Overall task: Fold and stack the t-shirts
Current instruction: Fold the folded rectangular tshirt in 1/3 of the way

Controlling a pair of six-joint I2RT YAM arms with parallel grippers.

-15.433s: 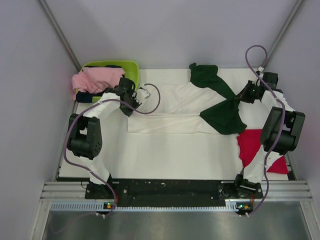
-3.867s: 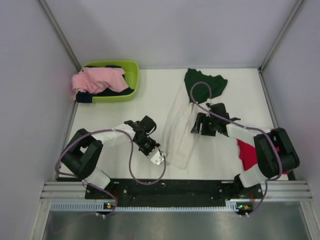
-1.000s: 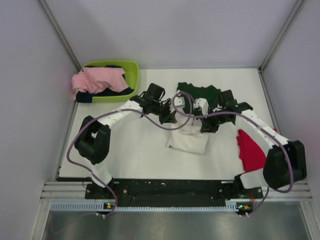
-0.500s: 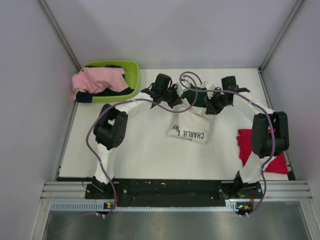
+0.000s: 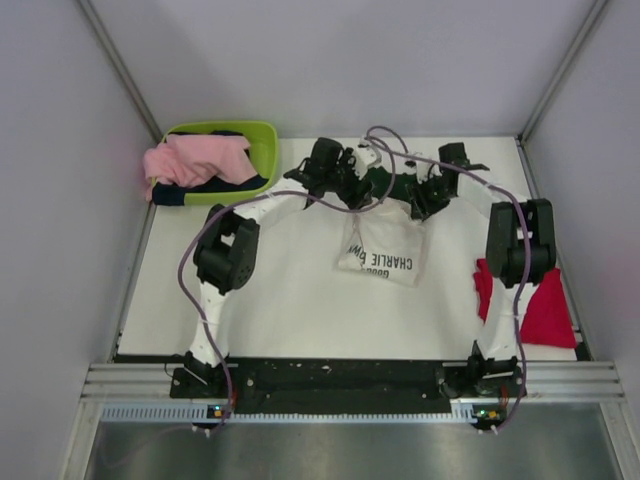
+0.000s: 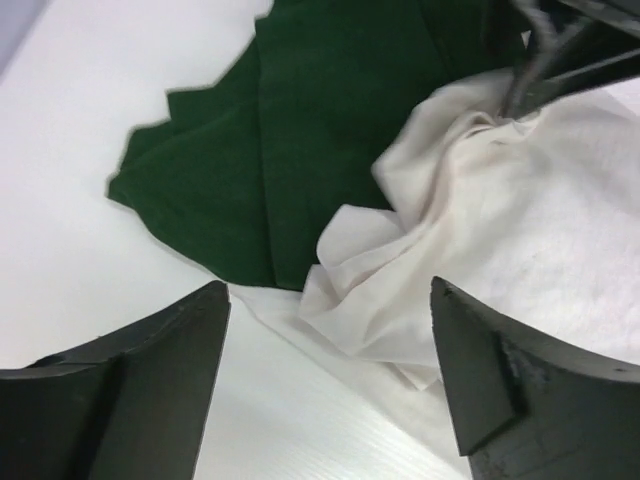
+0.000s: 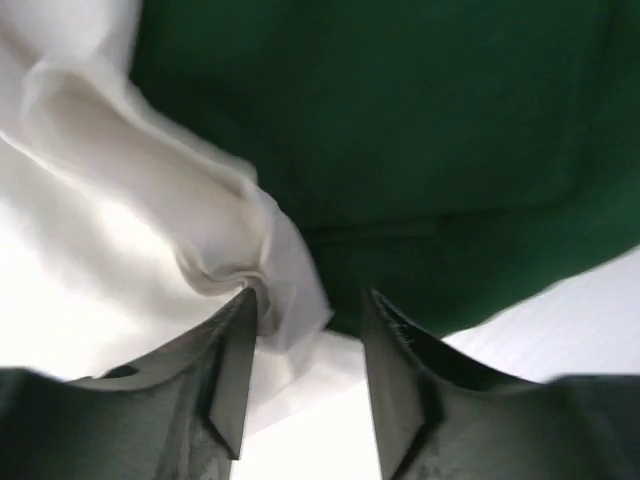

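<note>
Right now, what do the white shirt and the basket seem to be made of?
White shirt: soft matte cloth, probably cotton knit, since it creases and bunches in loose folds. Basket: rigid lime plastic, judging by its smooth, evenly coloured moulded rim.

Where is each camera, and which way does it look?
Top external: high behind the bases, looking down on the table; left arm and right arm show.
Left wrist: on the left arm, looking past its open left gripper at the white t-shirt.
Right wrist: on the right arm, looking past the right gripper at that t-shirt.
All share the t-shirt.
</note>
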